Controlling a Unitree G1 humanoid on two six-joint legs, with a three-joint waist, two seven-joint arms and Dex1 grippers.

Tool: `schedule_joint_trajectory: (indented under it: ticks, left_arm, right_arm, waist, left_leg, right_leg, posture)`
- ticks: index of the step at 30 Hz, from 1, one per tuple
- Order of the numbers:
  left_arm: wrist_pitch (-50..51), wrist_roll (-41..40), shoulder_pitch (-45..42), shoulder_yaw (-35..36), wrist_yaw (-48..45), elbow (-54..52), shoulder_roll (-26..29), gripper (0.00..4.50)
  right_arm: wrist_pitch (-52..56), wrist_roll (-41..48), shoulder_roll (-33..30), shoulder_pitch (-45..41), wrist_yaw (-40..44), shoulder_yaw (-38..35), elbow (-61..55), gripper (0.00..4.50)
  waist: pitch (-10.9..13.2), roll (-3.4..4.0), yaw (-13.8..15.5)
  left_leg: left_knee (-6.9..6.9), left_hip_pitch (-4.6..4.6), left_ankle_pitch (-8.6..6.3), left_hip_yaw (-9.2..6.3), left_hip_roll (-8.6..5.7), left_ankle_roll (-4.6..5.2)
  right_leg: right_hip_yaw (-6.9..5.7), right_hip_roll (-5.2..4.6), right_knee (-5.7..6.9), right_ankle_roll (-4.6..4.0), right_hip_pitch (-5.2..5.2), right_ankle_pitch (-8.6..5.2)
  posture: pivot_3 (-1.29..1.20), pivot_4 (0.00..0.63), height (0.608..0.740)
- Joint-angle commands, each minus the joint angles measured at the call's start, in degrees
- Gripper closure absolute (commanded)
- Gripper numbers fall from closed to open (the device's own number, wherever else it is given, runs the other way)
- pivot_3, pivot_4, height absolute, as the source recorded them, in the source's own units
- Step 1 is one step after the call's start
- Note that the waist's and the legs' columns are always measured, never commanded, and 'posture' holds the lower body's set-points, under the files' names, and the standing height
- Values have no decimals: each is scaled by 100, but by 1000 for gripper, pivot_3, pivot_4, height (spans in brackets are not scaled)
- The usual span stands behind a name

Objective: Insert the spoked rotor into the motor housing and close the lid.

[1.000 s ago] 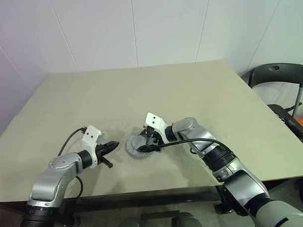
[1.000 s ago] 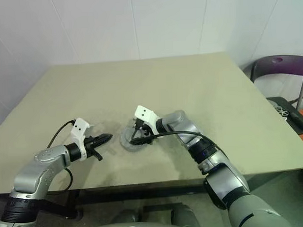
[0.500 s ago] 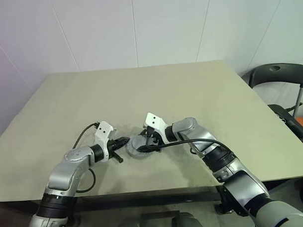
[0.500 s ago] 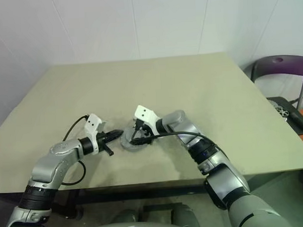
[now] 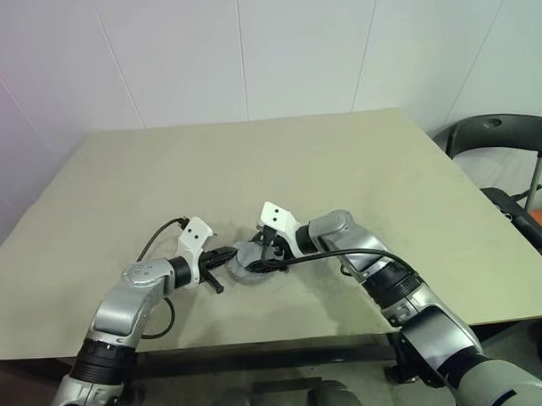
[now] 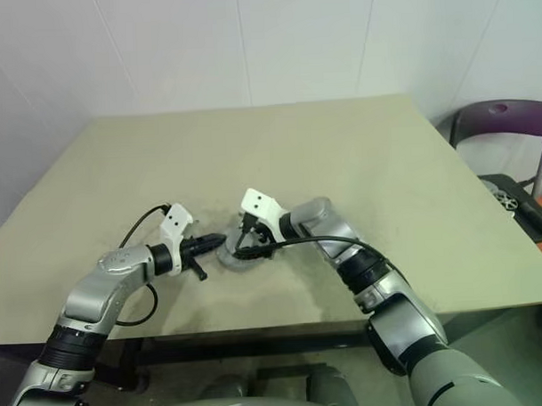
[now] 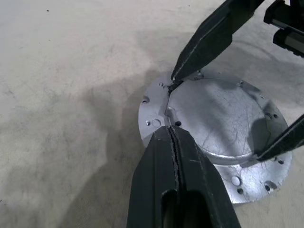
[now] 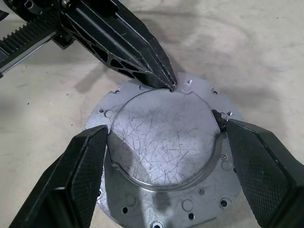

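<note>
Across the large beige table (image 5: 359, 173), which carried everything, the one task object in sight lay near the front edge between the two arms: a dull grey round metal lid (image 8: 164, 137) with small holes around its flange and a raised, scratched centre disc, lying flat and apparently already seated over whatever sat beneath it. Neither the rotor nor the windings could be seen, so the assembly was judged to be nearly closed, with only seating or aligning of the cap left. The right gripper (image 8: 164, 137) reached in from the robot's right and straddled the raised centre, its two black fingers (image 8: 83, 156) spread wide and bearing on opposite sides of that disc, bracing it rather than lifting it. The left gripper (image 7: 169, 130) came in from the robot's left, pointing across toward the lid, fingers clenched together on nothing and used as a single pointed tip. That tip rested at the near rim of the raised disc, by a small notch (image 7: 167, 113) in the flange, so the lid lay directly ahead of it and the coming nudge would likely depend on that contact point.
</note>
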Motion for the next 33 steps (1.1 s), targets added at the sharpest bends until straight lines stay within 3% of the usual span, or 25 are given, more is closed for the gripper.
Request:
schedule_joint_trajectory:
  ticks: [1,2,11,18,22,27,33]
  left_arm:
    - [155,123,98,-191,-71,-23,74,4500]
    - [154,156,103,-223,-93,-40,100,4500]
    - [135,236,110,-280,-152,-38,158,4500]
    - [8,339,118,-233,-143,36,243,4500]
    - [0,336,106,-191,-154,40,246,4500]
    - [-166,437,58,-134,-88,202,280,4500]
    - [-437,577,-47,-118,-10,436,273,4500]
  right_arm:
    - [220,73,-61,-51,101,-59,-106,190]
    - [284,115,-66,-97,115,-115,-130,40]
    - [1069,723,12,-614,-22,-1044,4,40]
    - [1544,870,-378,-520,-113,-1319,134,40]
    - [2683,1419,-425,-572,-188,-1906,523,40]
    - [4239,1777,-662,-497,-267,-1906,642,40]
    - [5266,2163,-145,-559,-850,-2758,975,40]
  waist:
    - [0,0,1]
    - [0,0,-2]
    - [0,1,-8]
    - [0,1,-7]
    - [0,1,-17]
    - [0,2,-12]
    - [0,3,-28]
  left_leg:
    - [0,0,0,0,0,0]
    - [-1,0,0,-1,0,0]
    - [1,3,0,-5,1,0]
    - [-3,1,0,-15,0,0]
    - [-2,2,0,-14,1,0]
    - [-2,0,0,-13,1,0]
    - [-2,2,0,-11,5,0]
  right_leg:
    - [0,0,0,0,0,0]
    - [0,0,-1,0,0,0]
    - [0,2,4,0,-1,0]
    - [0,-1,1,-1,-2,0]
    - [0,2,4,-1,-2,0]
    - [1,1,2,-2,-2,-1]
    - [1,7,7,-2,-4,0]
  posture:
    - [0,0,740]
    - [0,0,740]
    - [0,0,740]
    - [0,0,740]
    - [0,0,740]
    - [0,0,740]
    - [0,0,740]
